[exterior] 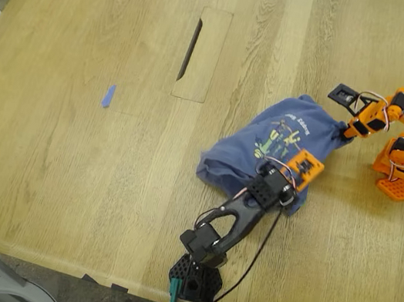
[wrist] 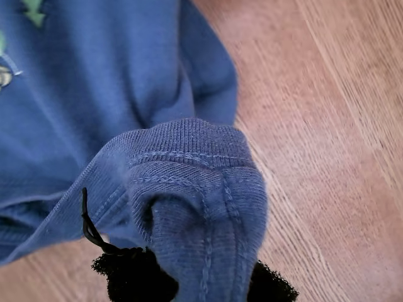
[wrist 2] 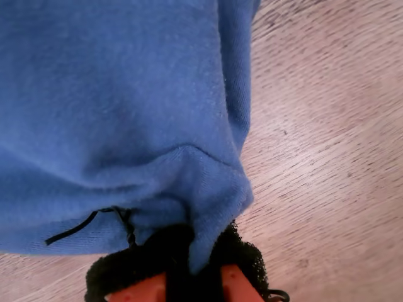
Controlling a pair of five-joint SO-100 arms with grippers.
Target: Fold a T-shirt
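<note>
The slate-blue T-shirt (exterior: 272,152) lies bunched on the wooden table (exterior: 65,174), right of centre in the exterior view, its green and yellow print (exterior: 284,137) facing up. My first gripper (exterior: 297,185), on the black arm, is shut on a ribbed, stitched edge of the shirt (wrist: 189,170); its black pads (wrist: 132,280) show on both sides of the cloth. My second gripper (exterior: 344,129), on the orange arm, is shut on the shirt's edge at the exterior view's right (wrist 2: 208,189), between padded orange fingers (wrist 2: 236,283).
A long slot with an inset panel (exterior: 201,53) is cut into the table beyond the shirt. A small blue strip (exterior: 108,95) lies at the exterior view's left. The orange arm's base (exterior: 403,167) stands near the right edge, the black arm's base (exterior: 195,279) at the near edge.
</note>
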